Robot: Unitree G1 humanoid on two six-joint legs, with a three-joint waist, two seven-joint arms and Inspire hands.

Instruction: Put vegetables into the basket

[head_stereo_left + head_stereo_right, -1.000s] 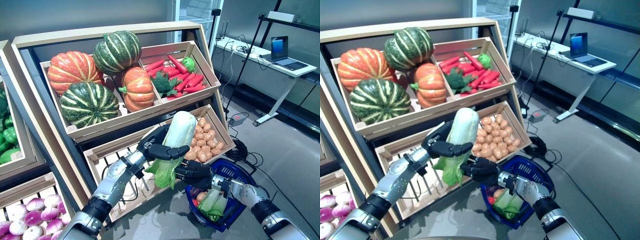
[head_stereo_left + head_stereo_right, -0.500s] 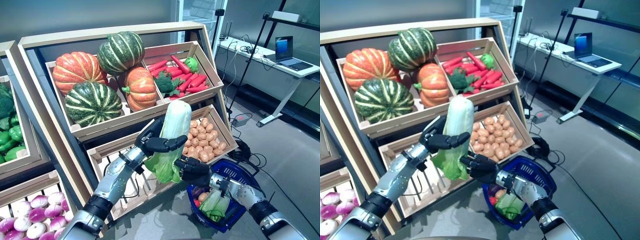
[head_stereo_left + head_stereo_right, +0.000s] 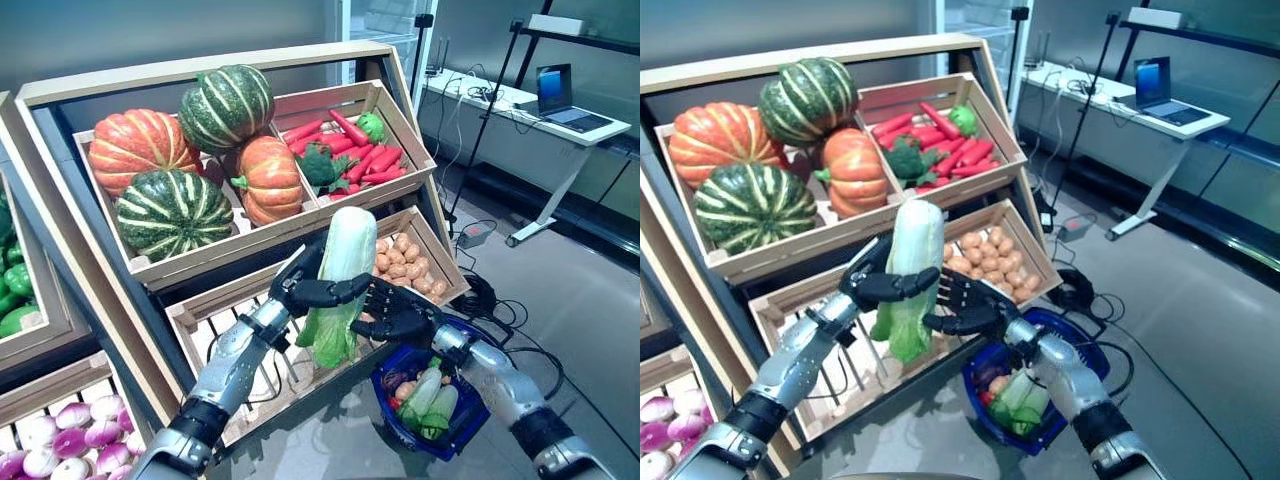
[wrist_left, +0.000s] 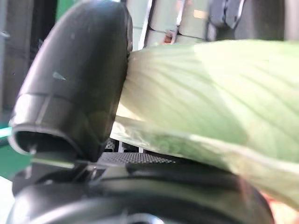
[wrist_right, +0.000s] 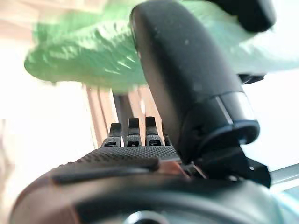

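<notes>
Long cabbage (image 3: 341, 275) with smooth white stalk end up and crinkled green leaves hanging down, held upright in the air in front of the lower shelf, above and to the left of the basket (image 3: 455, 428). Left hand (image 3: 305, 290) clamped round the cabbage's middle, dark fingers (image 3: 340, 292) curled across the front. Right hand (image 3: 395, 314) placed just beside the cabbage on the opposite side, fingers spread and nearly straight, thumb close against the leaves in the right wrist view; firm grip not confirmed. Basket of blue plastic mesh, set on the grey floor (image 3: 590, 320), loaded with pale green leafy vegetables (image 3: 428, 398) and a dark purple item. Slatted wooden crates on a tilted wooden stand (image 3: 60, 220): upper left crate with ribbed pumpkins (image 3: 170, 210), orange and green-striped; upper right crate with smooth red carrots (image 3: 375, 165) and bumpy broccoli (image 3: 322, 168); lower right crate with small round tan potatoes (image 3: 410, 270). Purple-and-white onions (image 3: 60, 450) in a bin at lower left.
</notes>
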